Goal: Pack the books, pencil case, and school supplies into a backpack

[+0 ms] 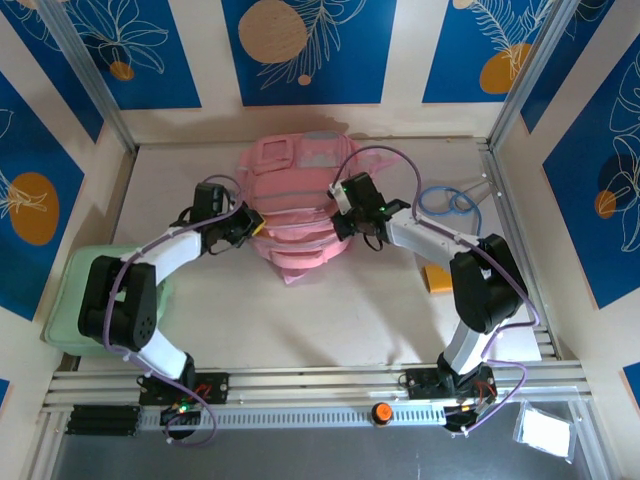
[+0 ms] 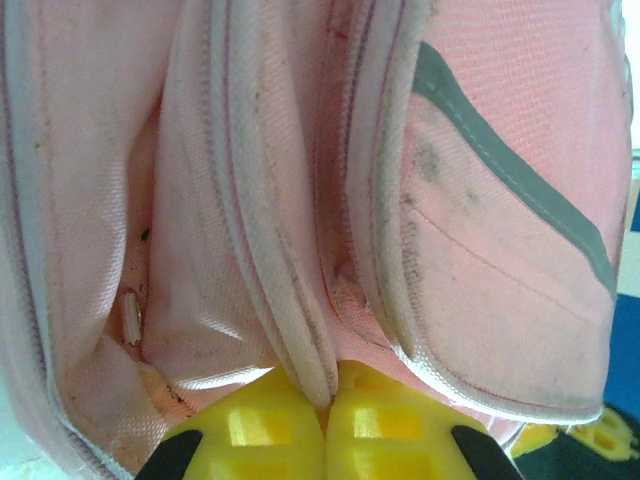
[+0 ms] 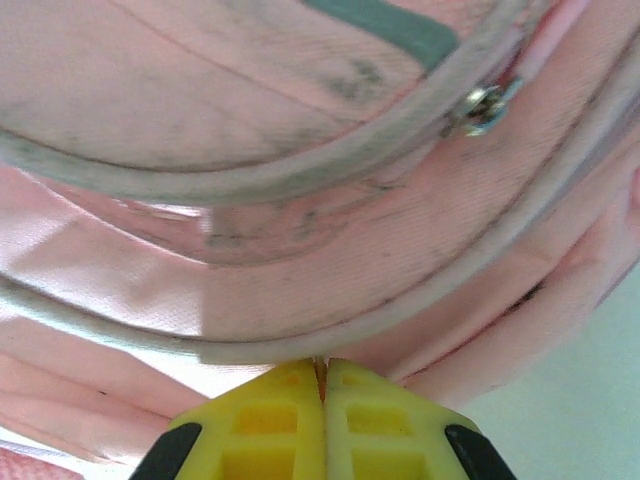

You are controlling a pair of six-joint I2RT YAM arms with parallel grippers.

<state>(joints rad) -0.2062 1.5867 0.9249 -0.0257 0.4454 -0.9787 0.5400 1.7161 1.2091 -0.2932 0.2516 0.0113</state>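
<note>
Blue leaf-print panels on three sides, a pale counter (image 1: 330, 320) below, and the pink backpack (image 1: 298, 195) sits at the back against the wall, well away from the arm bases. Left end effector (image 1: 247, 224) is on the bag's left edge, right end effector (image 1: 345, 215) on its right edge. Both are touching fabric.

In the left wrist view the yellow fingers (image 2: 270, 430) are pinched tight on a zipper-edged fold, no gap between them. It's the same on the right: the fingers (image 3: 270, 410) are clamped on a pink seam, with the zip pull (image 3: 485, 105) just above.

This looks like the opening-up step, with each side holding a lip of the bag so the mouth can be spread. To do it well, draw the two grips apart evenly and slightly upward so the opening gapes and the bag doesn't slide. Hold the tension gently, since those pinches are thin and fabric could slip.

A flat orange thing (image 1: 437, 278), possibly a book, lies beside the right arm, and a green tray (image 1: 75, 290) sits far left.
</note>
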